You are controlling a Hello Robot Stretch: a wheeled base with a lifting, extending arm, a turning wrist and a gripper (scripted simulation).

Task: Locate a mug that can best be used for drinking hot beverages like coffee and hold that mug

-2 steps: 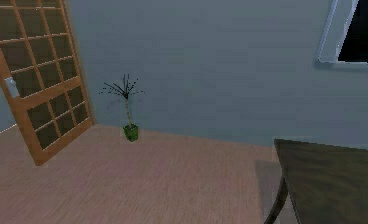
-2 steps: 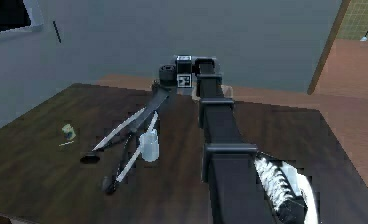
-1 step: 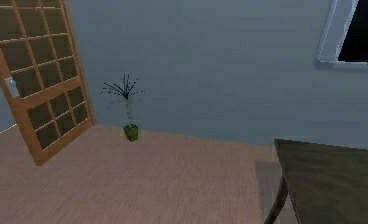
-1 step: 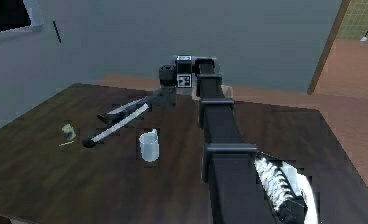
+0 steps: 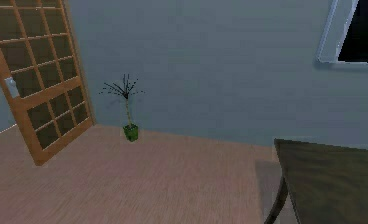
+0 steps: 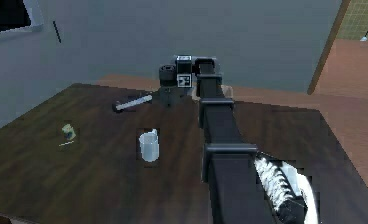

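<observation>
Arm side view: the long dark square-section arm point(image 6: 220, 130) reaches out over the dark brown wooden table point(image 6: 52, 170), and the gripper point(image 6: 168, 84) sits at its far end, near the table's far edge. I cannot tell how the claw's fingers stand. A squat dark round shape point(image 6: 167, 70) sits right at the claw, against the tabletop, so I cannot tell whether the claw has hold of anything. That shape may be gripper body or a vessel; unclear from here. The likeliest mug I can make out is a small pale translucent cup point(image 6: 149, 146), upright on the table, left of the arm and on the near side of the gripper, apart from everything else. I can resolve no handle. Between cup and gripper a pale grey stick-shaped object point(image 6: 134, 102) lies on its side. Forward view: a brown wooden door with glass panes point(image 5: 42, 75) and a small green potted plant point(image 5: 129, 112) by the wall. My read on handling is that the cup is light, rigid and smooth-walled, so probably slippery, easy to tip with a nudge, and breakable if glass or ceramic. I would take it across the body at mid-height, a finger on either side, coming in slow and level.
</observation>
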